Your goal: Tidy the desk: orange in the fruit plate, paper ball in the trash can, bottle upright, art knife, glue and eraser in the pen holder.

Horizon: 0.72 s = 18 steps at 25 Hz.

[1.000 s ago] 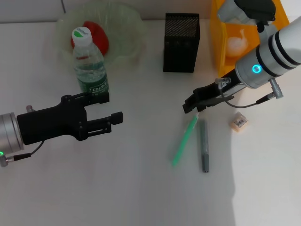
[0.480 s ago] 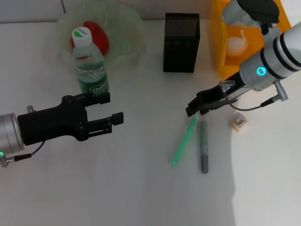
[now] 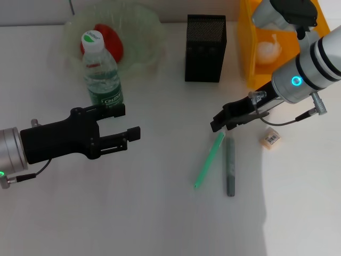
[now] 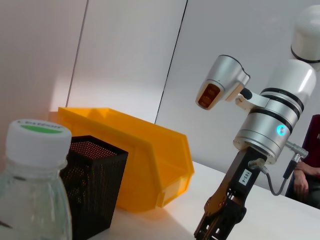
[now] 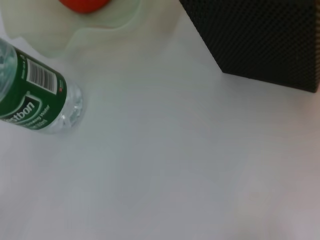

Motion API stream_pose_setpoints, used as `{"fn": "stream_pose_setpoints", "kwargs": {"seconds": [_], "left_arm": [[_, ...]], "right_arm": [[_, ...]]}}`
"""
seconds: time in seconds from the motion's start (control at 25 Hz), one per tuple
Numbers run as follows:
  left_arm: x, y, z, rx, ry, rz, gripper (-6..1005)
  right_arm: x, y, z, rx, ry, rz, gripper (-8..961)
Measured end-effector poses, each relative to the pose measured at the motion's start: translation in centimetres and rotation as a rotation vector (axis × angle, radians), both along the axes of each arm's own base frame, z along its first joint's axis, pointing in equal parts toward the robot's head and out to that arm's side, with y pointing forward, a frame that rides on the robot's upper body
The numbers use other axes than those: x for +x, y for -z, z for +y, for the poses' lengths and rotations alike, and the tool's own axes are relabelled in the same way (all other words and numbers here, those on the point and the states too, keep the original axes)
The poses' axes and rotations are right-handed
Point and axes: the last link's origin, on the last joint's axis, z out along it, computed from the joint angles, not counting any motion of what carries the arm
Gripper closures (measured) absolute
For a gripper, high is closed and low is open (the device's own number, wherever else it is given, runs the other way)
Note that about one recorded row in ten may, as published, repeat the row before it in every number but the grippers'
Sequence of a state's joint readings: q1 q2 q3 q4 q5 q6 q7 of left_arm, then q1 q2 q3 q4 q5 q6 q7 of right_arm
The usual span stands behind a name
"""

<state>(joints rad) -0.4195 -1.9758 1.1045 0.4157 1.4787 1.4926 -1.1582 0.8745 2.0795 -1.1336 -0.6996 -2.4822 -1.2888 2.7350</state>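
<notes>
The orange (image 3: 109, 40) lies in the pale-green fruit plate (image 3: 146, 32). In front of the plate the bottle (image 3: 101, 74) stands upright. My left gripper (image 3: 121, 121) hovers open and empty just in front of the bottle. The paper ball (image 3: 266, 50) sits inside the orange-yellow trash can (image 3: 246, 48), beside the black mesh pen holder (image 3: 205, 48). A slim green tool (image 3: 209, 160) and a grey one (image 3: 230, 166) lie side by side on the desk; which is the art knife and which the glue I cannot tell. My right gripper (image 3: 217, 124) is part open just above their far ends. The eraser (image 3: 270, 138) lies to their right.
The left wrist view shows the bottle cap (image 4: 37, 135), pen holder (image 4: 95, 185), trash can (image 4: 145, 160) and the right gripper (image 4: 217, 227) pointing down. The right wrist view shows the bottle's label (image 5: 30, 97), fruit plate rim (image 5: 100, 32) and pen holder (image 5: 260, 35).
My right gripper has shifted slightly to the right. The green and grey tools have hardly moved. The left arm has not moved.
</notes>
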Motion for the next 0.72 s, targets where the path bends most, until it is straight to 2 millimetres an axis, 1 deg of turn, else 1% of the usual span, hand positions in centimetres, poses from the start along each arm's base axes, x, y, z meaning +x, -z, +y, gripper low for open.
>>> {"fn": "stream_pose_setpoints", "kwargs": {"seconds": [0.24,0.72], "left_arm": [[-0.04,0.02,-0.05,0.0,-0.002,0.0,252],[-0.14,0.06,-0.19,0.0,-0.005,-0.001,252]], "right_arm": [[-0.41,-0.02,0.17,0.003,-0.011,0.003,538],[-0.43,0.23,-0.01,-0.006,-0.014,-0.004,521]]}}
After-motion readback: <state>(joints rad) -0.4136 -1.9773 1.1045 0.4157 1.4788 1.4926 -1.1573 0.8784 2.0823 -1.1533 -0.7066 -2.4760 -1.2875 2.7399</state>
